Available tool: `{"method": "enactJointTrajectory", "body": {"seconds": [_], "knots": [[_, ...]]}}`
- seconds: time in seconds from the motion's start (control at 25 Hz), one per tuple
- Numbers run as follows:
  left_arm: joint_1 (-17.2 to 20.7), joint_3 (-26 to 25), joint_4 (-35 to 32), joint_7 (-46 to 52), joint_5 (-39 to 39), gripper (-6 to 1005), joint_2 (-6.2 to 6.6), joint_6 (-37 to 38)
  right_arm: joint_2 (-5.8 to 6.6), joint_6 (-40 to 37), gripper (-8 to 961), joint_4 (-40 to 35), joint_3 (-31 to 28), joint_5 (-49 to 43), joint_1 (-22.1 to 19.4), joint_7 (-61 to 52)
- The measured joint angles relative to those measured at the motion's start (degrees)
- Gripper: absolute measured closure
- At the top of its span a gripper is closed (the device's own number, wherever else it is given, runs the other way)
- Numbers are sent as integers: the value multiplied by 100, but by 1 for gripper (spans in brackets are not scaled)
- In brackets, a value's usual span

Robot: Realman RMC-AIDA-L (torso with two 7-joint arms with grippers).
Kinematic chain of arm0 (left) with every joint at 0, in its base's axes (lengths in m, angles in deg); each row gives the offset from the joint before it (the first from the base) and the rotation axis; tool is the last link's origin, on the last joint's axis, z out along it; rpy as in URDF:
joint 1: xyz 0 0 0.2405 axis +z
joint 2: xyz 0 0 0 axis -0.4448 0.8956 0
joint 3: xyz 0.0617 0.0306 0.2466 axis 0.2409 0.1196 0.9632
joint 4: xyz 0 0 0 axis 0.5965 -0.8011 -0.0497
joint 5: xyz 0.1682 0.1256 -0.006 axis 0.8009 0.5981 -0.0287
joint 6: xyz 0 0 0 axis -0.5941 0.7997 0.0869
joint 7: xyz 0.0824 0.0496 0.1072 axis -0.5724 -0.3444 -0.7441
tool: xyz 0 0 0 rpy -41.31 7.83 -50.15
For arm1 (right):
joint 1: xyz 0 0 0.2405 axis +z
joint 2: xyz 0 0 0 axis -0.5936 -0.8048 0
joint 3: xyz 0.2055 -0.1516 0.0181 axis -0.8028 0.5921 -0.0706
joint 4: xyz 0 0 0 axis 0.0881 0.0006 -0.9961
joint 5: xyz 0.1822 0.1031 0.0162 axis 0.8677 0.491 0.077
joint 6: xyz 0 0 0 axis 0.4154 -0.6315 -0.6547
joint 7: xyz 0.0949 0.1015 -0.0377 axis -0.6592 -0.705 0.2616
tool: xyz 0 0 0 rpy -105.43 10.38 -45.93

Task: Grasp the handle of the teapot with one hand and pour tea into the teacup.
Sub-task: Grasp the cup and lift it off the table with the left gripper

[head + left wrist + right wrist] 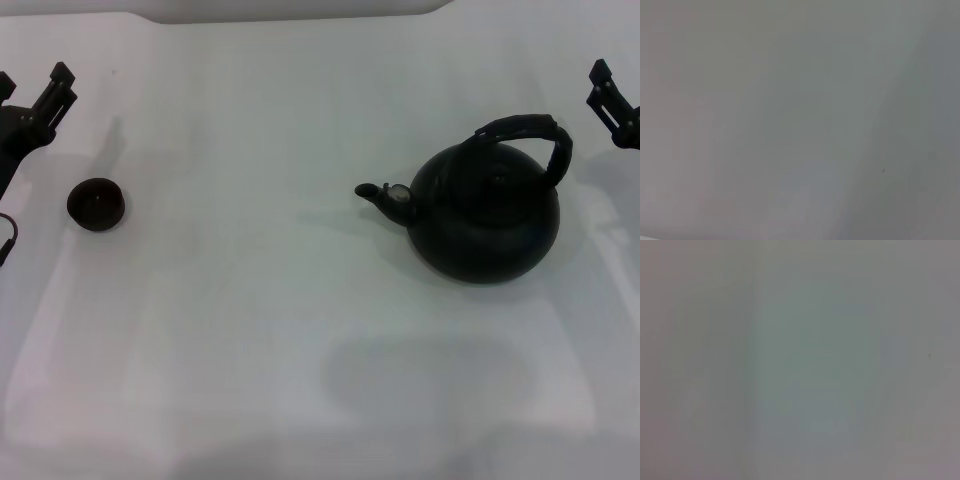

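White and plain, the table point(300, 330) fills almost the whole head view, with a pale raised edge along its far side.

By far the biggest thing on it is the teapot point(487, 222), a round, squat black body standing upright on the right half of the table. Its short spout point(385, 195) points toward the robot's left, with a silvery patch near its base. Over the top arches the handle point(535, 135), thick and black, leaning toward the right side of the pot; nothing touches it.

At the left edge of the head view the left pincer point(55, 90) hangs above the table, its dark fingers pointing up and away. It holds nothing, and its fingers are spread. At the right edge the right pincer point(605, 90) shows only partly, near the handle but apart from it, also empty; it is open too.

Smallest is the teacup point(96, 203), a low dark round cup with a reddish-brown inside, standing upright on the left part of the table, just beside the left pincer and well apart from the teapot.

Both wrist views show only bare grey-white surface.
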Motion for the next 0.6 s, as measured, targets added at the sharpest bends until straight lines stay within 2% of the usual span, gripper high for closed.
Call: {"method": "enactJointTrajectory", "body": {"seconds": [0.6], "knots": [[-34, 51, -33, 157, -8, 136, 19, -3, 0, 22, 79, 0, -34, 0, 0, 0]]}}
